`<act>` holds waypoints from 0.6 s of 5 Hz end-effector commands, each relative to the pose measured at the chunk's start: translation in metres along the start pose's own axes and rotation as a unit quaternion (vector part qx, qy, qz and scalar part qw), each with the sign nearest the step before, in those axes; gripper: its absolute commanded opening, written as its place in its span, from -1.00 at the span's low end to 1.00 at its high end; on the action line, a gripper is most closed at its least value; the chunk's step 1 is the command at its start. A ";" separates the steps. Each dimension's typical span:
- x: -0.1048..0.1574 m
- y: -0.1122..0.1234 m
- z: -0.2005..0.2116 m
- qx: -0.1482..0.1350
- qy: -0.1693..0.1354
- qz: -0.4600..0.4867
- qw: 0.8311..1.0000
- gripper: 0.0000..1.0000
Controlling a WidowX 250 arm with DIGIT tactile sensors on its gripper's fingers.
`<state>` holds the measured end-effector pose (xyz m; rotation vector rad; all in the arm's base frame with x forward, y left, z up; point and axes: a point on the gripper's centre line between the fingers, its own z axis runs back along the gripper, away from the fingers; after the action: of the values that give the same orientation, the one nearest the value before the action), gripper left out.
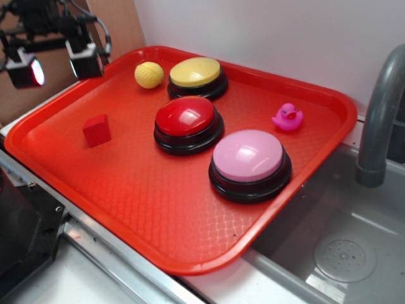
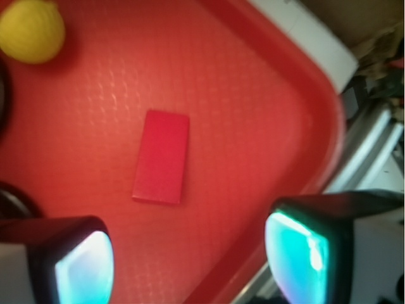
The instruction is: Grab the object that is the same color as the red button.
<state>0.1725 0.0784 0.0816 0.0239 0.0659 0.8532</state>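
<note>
Red tray [image 1: 158,228] carries three buttons – red button [image 1: 185,117] central – one yellow ball [image 1: 149,74], one pink duck [image 1: 288,116], one red cube [image 1: 97,130] near its left edge, untouched, beyond the wide-open, empty gripper [image 1: 62,63].

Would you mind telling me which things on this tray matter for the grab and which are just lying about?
Belong to the job:
- red cube
- red button
- gripper, open above the tray's corner

Just lying about:
- yellow ball
- yellow button
- pink button
- pink duck
</note>
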 end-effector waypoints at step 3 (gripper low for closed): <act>0.018 -0.011 -0.055 -0.001 0.037 -0.031 0.999 1.00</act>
<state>0.1880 0.0800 0.0160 -0.0092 0.1811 0.7957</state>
